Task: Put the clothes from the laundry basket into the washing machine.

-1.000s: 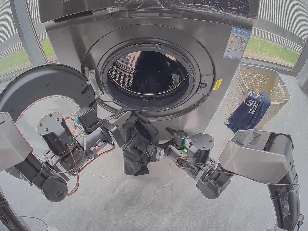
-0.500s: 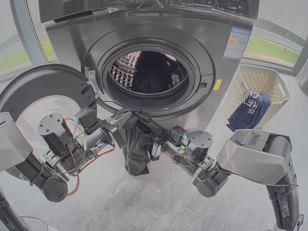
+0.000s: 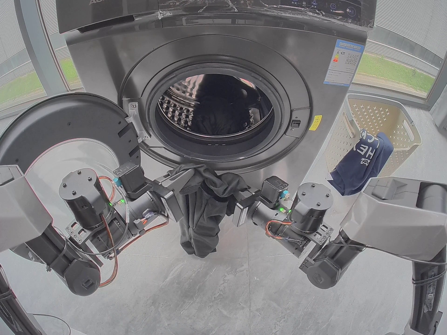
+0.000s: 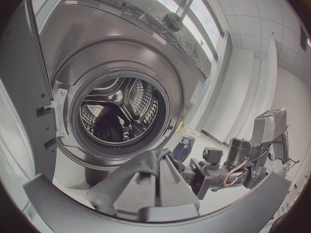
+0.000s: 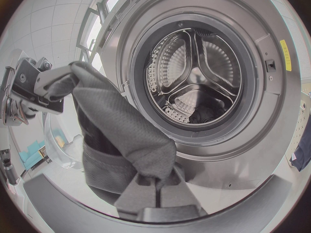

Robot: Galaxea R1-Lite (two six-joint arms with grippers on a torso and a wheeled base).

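Garment (image 3: 202,210) — dark, limp — clamped by left hand (image 4: 158,175) and right hand (image 5: 156,183), each closed on its top, hanging just below the open washing machine (image 3: 111,56) mouth; navy shirt (image 3: 365,164) draped over laundry basket (image 3: 372,99) rim.

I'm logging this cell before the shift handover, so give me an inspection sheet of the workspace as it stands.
Surface: grey tiled floor.
Job's things: washing machine with door open; dark clothing in the drum; dark garment hanging in front of the machine; navy shirt draped over laundry basket rim.
Clutter: nothing seen.
Grippers: left gripper and right gripper both shut on the dark garment.
Cables: orange wires at both wrists.
Surroundings: windows, grass outside.
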